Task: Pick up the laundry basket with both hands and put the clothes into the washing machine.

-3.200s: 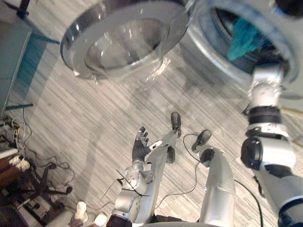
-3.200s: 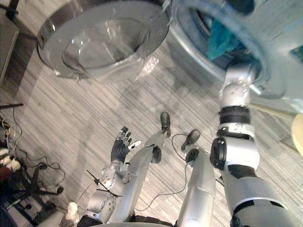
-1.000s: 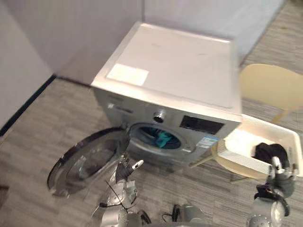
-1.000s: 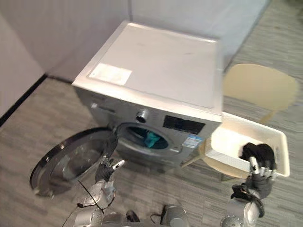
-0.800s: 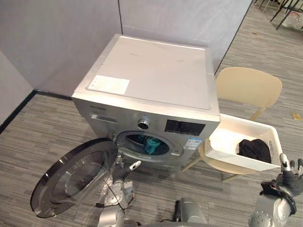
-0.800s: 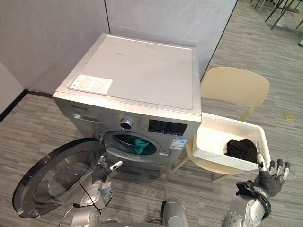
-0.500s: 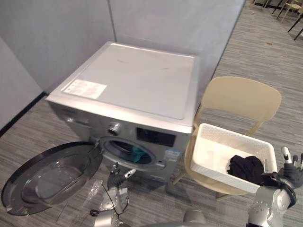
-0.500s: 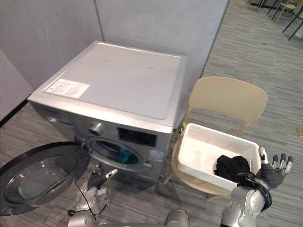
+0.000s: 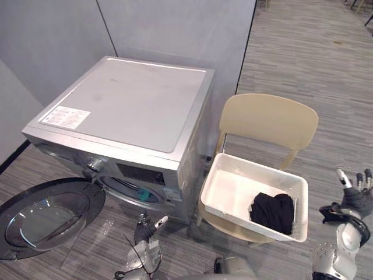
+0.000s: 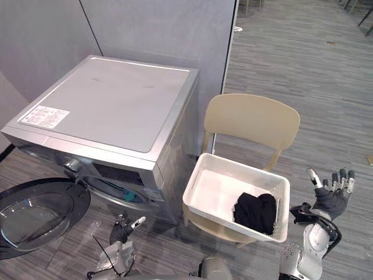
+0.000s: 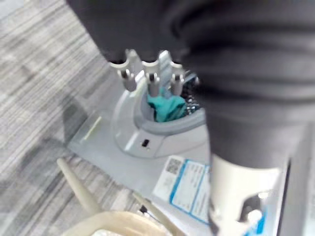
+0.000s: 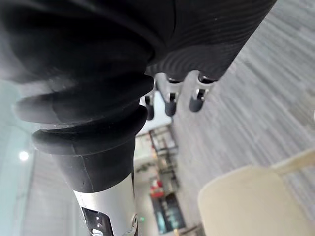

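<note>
Laundry basket (image 9: 230,192), white: on beige chair (image 9: 268,122), its left edge just beside the washing machine (image 9: 128,102).
Black clothes (image 9: 273,211): basket's near right corner.
Door (image 9: 44,213): swung wide leftward; teal cloth (image 11: 167,105) in drum.
Left hand (image 9: 145,228): low before the machine, fingers relaxed, empty.
Right hand (image 9: 355,195): right of basket, apart, fingers spread, empty.

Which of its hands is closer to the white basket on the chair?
The right hand: it hovers open just past the basket, not touching. The left hand is low, in front of the washing machine.

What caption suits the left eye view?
Basket of clothes on chair beside open washer; left hand and right hand open.
</note>
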Robot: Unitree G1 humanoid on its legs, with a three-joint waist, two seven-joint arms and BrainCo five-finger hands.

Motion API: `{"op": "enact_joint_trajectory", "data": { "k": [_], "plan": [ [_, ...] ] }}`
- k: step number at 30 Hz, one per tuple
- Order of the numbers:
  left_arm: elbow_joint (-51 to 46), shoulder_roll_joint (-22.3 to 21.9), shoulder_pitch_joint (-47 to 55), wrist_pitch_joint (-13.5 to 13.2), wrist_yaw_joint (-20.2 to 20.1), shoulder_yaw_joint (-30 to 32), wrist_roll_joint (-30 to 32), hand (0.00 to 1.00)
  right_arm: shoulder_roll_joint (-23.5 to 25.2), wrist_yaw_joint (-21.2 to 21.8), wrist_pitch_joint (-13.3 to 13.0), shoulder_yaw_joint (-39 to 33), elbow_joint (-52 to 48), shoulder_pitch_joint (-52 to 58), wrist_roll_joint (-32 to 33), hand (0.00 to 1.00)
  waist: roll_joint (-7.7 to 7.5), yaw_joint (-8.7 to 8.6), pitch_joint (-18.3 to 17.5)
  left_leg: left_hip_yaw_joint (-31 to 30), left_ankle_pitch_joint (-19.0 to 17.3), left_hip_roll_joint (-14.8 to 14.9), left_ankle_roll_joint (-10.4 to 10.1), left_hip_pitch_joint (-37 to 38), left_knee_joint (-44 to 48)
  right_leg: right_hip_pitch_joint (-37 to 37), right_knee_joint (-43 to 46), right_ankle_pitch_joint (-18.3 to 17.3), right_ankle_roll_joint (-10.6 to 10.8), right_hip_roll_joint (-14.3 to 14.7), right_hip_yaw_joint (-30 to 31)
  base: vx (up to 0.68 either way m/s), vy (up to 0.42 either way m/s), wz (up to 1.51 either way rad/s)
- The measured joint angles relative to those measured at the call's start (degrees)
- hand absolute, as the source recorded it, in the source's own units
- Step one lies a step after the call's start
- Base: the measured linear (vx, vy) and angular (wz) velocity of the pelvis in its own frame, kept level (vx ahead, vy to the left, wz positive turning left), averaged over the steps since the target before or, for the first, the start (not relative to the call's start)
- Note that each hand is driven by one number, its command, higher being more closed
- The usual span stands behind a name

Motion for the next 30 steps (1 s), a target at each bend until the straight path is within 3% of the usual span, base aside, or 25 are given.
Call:
{"op": "enact_joint_trajectory", "data": {
  "k": [3, 5, 7, 10, 11, 13, 15, 19, 22, 30],
  "plan": [
    [-0.66, 0.01, -0.79, -0.03, -0.98, -0.11, 2.05, 0.00, 0.01, -0.01, 0.95, -1.83, -0.01, 1.76, -3.07, 0.00, 0.57, -1.31, 0.57, 0.67, -1.05, -0.94, -1.61, 0.45, -5.18, -1.02, -1.39, 1.55, 0.66, -0.29, -1.23, -0.06, 0.056, 0.13],
    [-1.38, 0.11, -2.81, -0.03, -1.29, -0.33, 2.72, 0.00, -0.32, 0.21, 1.58, -4.79, -0.02, 2.10, -5.43, 0.00, 1.37, -1.55, 1.84, 1.02, -1.11, -2.77, -4.69, 0.75, -11.37, -3.87, -0.81, 2.29, 1.47, -1.22, -1.60, -0.10, 0.116, 0.23],
    [-2.64, 0.39, -4.53, -0.33, -1.88, -0.45, 3.77, 0.00, -2.01, 1.17, 3.16, -5.88, -0.01, 2.50, -8.37, 0.00, 1.09, -1.52, 3.36, 1.73, -1.11, -4.32, -5.63, 0.16, -14.71, -6.47, -0.28, 3.04, 2.38, -2.27, -1.40, -0.15, 0.148, 0.10],
    [-3.08, 1.49, -4.73, -1.27, -2.54, -0.61, 4.18, 0.00, -7.56, 3.72, 4.79, -5.32, 0.31, 2.05, -15.81, 0.00, 1.48, -1.38, 5.13, 5.17, -3.60, -5.09, -9.43, -0.19, -18.11, -9.53, -1.39, 5.31, 3.79, -2.15, -0.32, -0.11, 0.149, -0.23],
    [-3.04, 2.60, -4.68, -1.29, -2.54, -0.54, 4.34, 0.00, -10.15, 4.68, 5.06, -4.53, 1.80, 1.46, -18.86, 0.00, 0.40, -1.30, 5.99, 6.41, -3.59, -6.00, -9.95, -0.58, -18.29, -10.56, -1.98, 6.35, 4.44, -2.34, 0.92, -0.10, 0.144, -0.33],
    [-2.74, 4.34, -4.57, -1.31, -2.59, -0.13, 4.37, 0.00, -15.53, 6.18, 5.14, -2.15, 5.74, 0.05, -24.05, 0.00, -0.38, -1.22, 7.51, 6.93, -4.02, -6.82, -9.55, -1.72, -17.81, -11.15, -4.45, 8.59, 5.24, -2.83, 2.09, -0.11, 0.132, -0.25],
    [-2.65, 5.38, -4.64, -1.37, -2.81, 0.61, 4.40, 0.00, -23.12, 7.88, 5.14, 1.30, 10.92, -1.32, -27.77, 0.00, -0.17, -1.31, 8.94, 7.08, -4.37, -7.35, -8.95, -3.76, -16.97, -11.98, -6.71, 10.76, 5.85, -3.72, 2.45, -0.09, 0.117, -0.02],
    [-2.59, 6.75, -4.77, -1.98, -3.38, 0.53, 4.41, 0.00, -35.28, 9.14, 5.10, 7.43, 22.19, -7.95, -34.24, 0.00, 1.13, -1.25, 12.34, 6.41, -4.73, -8.22, -8.01, -6.77, -15.18, -13.34, -7.82, 12.35, 6.32, -4.71, 2.23, -0.05, 0.056, 0.06],
    [-2.60, 6.61, -4.82, -2.73, -3.39, -0.28, 4.31, 0.00, -41.53, 10.12, 4.92, 12.92, 27.82, -13.11, -39.11, 0.00, 1.82, -1.20, 14.17, 5.82, -4.24, -8.65, -7.66, -8.56, -15.28, -15.08, -7.23, 12.42, 6.30, -5.16, 1.81, -0.03, -0.011, 0.11],
    [-3.31, 6.59, -6.85, -3.73, -2.80, -1.85, 3.95, 0.00, -45.71, 11.21, 4.30, 21.57, 35.40, -20.87, -46.81, 0.00, 2.54, -1.08, 18.97, 3.88, -2.93, -10.30, -6.45, -11.51, -16.09, -17.35, -6.16, 12.41, 6.32, -7.10, 0.18, 0.01, 0.008, 0.17]
  ]
}}
